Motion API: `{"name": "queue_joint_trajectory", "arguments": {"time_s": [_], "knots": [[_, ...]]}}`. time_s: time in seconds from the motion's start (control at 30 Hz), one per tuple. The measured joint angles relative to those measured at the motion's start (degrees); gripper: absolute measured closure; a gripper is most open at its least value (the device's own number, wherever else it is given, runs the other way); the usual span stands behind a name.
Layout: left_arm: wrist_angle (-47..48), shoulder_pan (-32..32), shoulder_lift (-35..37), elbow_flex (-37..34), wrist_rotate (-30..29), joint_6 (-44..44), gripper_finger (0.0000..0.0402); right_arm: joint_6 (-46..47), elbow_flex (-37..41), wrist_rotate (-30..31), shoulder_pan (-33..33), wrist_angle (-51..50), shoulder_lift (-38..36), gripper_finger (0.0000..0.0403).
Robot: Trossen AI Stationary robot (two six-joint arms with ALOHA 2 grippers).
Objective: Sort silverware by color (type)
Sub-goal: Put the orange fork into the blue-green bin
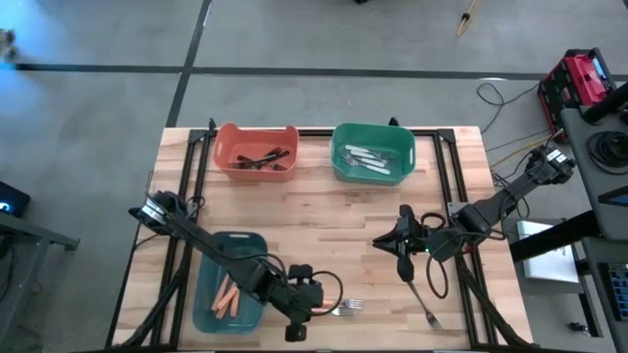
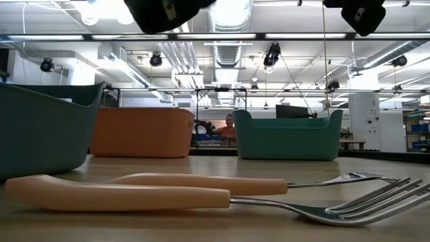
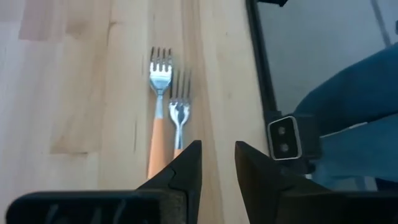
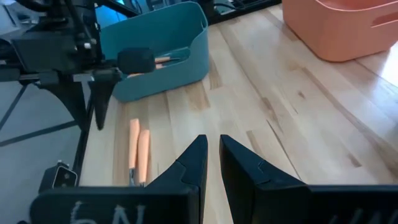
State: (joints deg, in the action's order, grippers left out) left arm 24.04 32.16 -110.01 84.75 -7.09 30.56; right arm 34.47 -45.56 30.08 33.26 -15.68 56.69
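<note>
Two orange-handled forks (image 3: pixel 160 106) lie side by side flat on the wood near the table's front edge, also seen close up in the low view (image 2: pixel 134 195). My left gripper (image 3: pixel 217 155) hangs open just above their handles, touching nothing. A blue bin (image 1: pixel 211 250) beside it holds more orange-handled pieces (image 1: pixel 228 294). An orange bin (image 1: pixel 257 147) at the back holds black utensils. A green bin (image 1: pixel 373 152) holds white ones. My right gripper (image 4: pixel 213 155) waits shut and empty over the table's right half (image 1: pixel 378 241). A lone fork (image 1: pixel 427 309) lies near it.
A small camera box (image 3: pixel 286 137) sits at the table's front edge right beside my left fingers. Black frame rails (image 1: pixel 446 186) run along the table's sides. Bare wood lies between the bins and the forks. My left arm (image 4: pixel 99 93) stands ahead of the right wrist camera.
</note>
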Motion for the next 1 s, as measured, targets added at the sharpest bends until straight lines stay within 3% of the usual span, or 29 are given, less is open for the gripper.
{"name": "queue_joint_trajectory", "arguments": {"time_s": [0.43,0.57,1.0], "knots": [[-2.32,-1.44,-2.92,-0.13,0.08,-7.63,0.0236,0.12,0.00,0.12,0.00,-0.07,0.00,0.0370],[-4.18,-1.84,-3.44,-0.15,2.10,-9.07,0.0232,0.42,0.04,0.12,0.00,-0.07,0.00,0.0370],[-4.88,-2.67,-3.33,-1.11,0.16,-12.00,0.0231,0.97,0.07,0.09,0.00,-0.31,0.00,0.0370]]}}
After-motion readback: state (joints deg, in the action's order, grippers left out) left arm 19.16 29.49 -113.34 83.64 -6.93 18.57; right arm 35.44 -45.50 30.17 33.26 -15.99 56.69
